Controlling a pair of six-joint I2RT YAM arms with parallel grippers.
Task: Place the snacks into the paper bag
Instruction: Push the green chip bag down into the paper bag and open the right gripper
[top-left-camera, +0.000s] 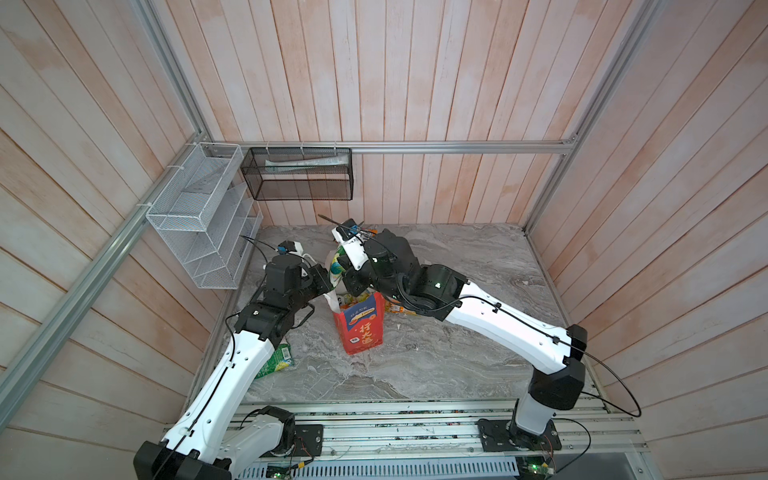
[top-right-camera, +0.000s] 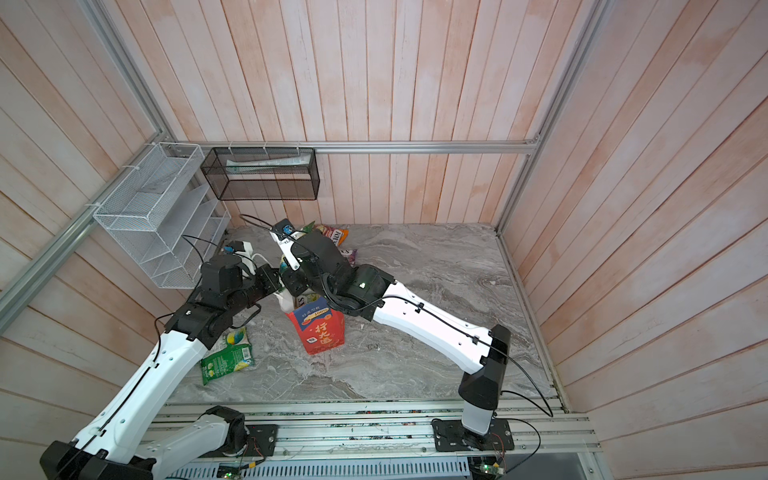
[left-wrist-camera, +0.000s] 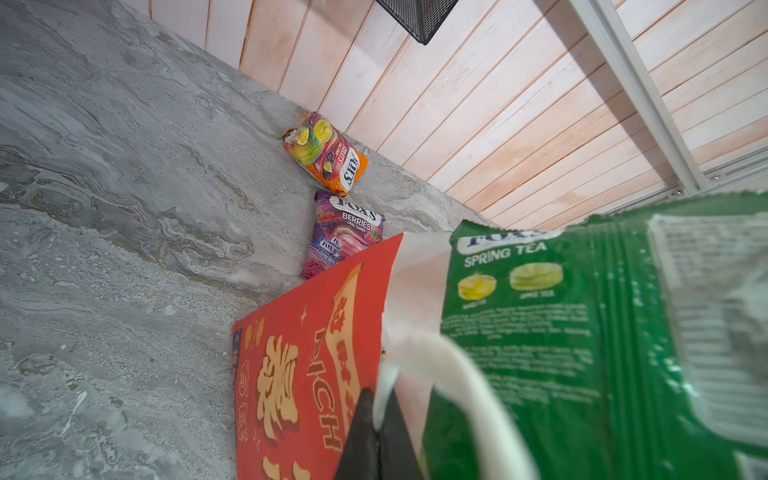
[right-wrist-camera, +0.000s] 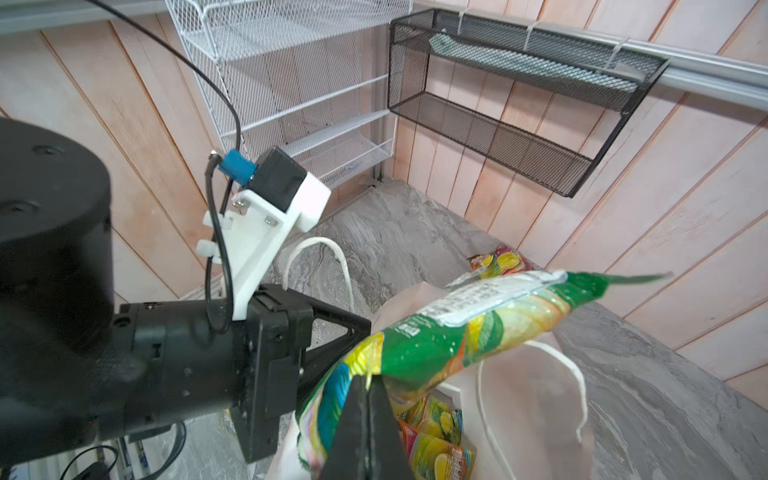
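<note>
Right tool (right-wrist-camera: 368, 382): pressed together on one corner of a green packet (right-wrist-camera: 436, 345), held over the paper bag (right-wrist-camera: 532, 407).
Paper bag (top-left-camera: 360, 332): upright on the tabletop (top-left-camera: 436, 365), light, easily tipped; rim pinched by the left tool (left-wrist-camera: 376, 411).
Green packet: soft, glossy, light; judged slippery, best taken by a sealed edge.
Loose snacks: orange packet (left-wrist-camera: 326, 153) and purple packet (left-wrist-camera: 345, 232) laid flat beyond the bag.

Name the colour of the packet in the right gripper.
Mainly green packet, yellow print; best in right wrist view.
</note>
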